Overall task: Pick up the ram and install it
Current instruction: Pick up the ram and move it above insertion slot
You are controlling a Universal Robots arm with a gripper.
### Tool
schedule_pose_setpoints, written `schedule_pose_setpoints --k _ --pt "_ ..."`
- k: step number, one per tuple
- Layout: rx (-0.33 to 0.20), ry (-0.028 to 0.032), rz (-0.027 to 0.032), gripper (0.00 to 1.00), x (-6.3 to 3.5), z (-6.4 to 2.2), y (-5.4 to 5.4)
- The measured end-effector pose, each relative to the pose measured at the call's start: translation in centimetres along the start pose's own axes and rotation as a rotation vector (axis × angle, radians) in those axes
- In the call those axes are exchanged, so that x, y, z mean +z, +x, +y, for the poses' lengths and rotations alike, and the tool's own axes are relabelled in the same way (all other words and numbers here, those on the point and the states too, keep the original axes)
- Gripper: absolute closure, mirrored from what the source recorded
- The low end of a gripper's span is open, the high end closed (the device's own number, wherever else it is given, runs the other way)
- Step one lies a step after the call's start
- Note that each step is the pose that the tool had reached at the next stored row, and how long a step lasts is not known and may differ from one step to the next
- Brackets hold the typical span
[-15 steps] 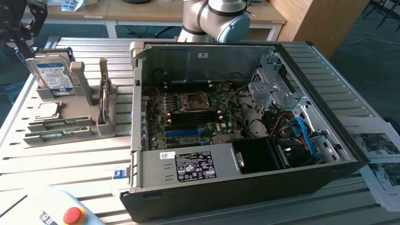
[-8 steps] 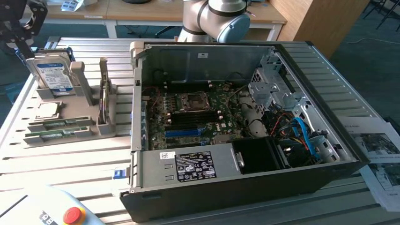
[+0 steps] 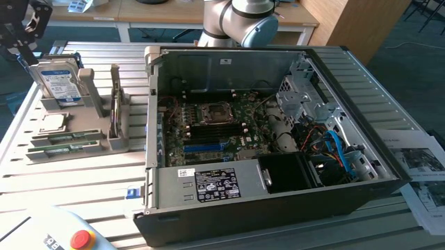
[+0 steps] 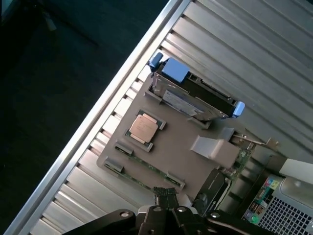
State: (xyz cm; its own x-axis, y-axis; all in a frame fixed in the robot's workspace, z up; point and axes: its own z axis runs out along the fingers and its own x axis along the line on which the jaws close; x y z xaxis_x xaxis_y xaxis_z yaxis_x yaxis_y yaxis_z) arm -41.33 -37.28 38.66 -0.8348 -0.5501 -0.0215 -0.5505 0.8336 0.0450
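Wrist view shows me the gripper (image 4: 166, 195) clenched on nothing, hanging above the grey holder (image 4: 181, 147), which sits near the table's (image 3: 83, 198) edge. The ram (image 4: 146, 165) sits in its clips along the holder's edge, just beside the processor chip (image 4: 143, 128). I judge it light, stiff and fragile, so I would grip it softly across its narrow middle, away from the contacts. The table is ribbed metal, and the open computer case (image 3: 278, 208) stands near.
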Motion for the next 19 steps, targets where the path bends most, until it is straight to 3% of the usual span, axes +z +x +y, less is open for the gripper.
schedule_pose_setpoints --k 19 --pt "-0.345 -0.0074 0.0157 0.90 0.03 0.00 0.00"
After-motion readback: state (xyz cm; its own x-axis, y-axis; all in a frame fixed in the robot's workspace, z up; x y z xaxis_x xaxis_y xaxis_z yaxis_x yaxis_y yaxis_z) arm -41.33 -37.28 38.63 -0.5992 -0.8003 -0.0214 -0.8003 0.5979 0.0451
